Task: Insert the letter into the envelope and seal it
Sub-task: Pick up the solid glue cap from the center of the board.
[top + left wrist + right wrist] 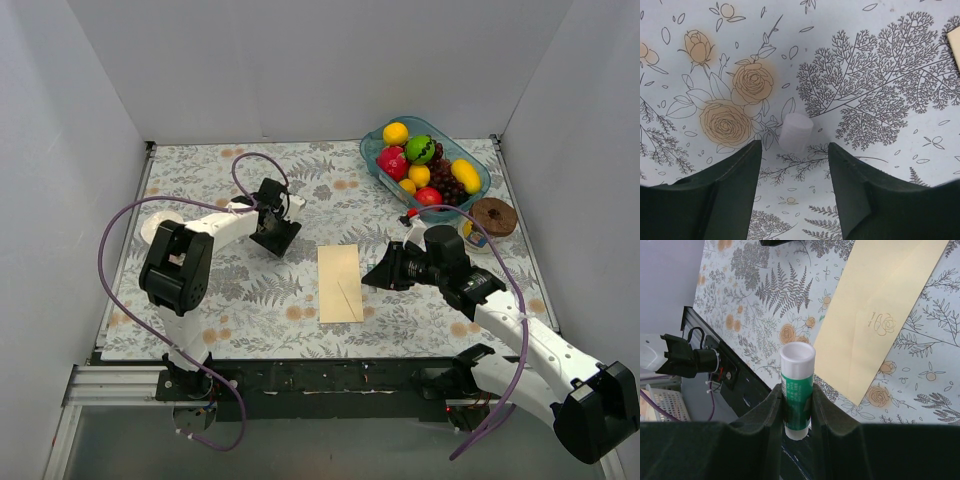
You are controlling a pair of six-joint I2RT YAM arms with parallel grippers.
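The right gripper [796, 395] clamped a glue stick [797, 382] near the envelope [340, 284]; the left gripper [795, 147] was spread wide, holding nothing, above the table [250, 295].

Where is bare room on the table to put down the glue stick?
Bare: the near-left cloth between the envelope and the left arm; the far strip left of the fruit basket. Crowded: the right side, with basket, brown disc and the right gripper holding the glue stick.
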